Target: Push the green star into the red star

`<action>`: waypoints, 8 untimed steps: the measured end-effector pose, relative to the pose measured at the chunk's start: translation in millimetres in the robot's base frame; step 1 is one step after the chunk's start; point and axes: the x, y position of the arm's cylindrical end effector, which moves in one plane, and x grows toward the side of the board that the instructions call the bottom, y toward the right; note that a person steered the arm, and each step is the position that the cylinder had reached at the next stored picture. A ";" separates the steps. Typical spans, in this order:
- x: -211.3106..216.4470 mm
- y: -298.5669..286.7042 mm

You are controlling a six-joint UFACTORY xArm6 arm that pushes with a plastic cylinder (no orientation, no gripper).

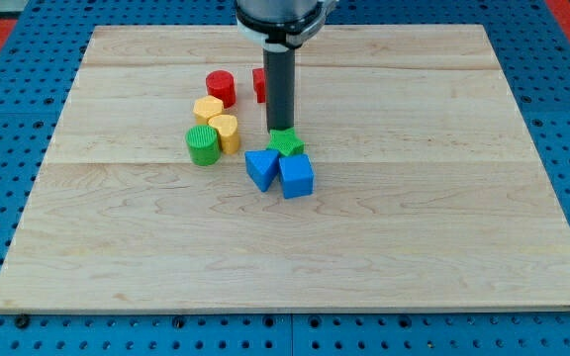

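The green star (287, 143) lies near the board's middle, touching the two blue blocks below it. My tip (280, 130) stands at the star's upper edge, touching or nearly touching it. The red star (259, 84) lies above, mostly hidden behind the rod; only its left part shows.
A blue triangular block (260, 168) and a blue cube (296, 175) sit just below the green star. To the left are a red cylinder (221, 87), two yellow blocks (209, 109) (226, 132) and a green cylinder (203, 144). The wooden board (443, 198) ends at a blue pegboard surround.
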 end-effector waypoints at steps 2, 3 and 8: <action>9.2 29.5; 19.1 84.9; -15.3 -20.9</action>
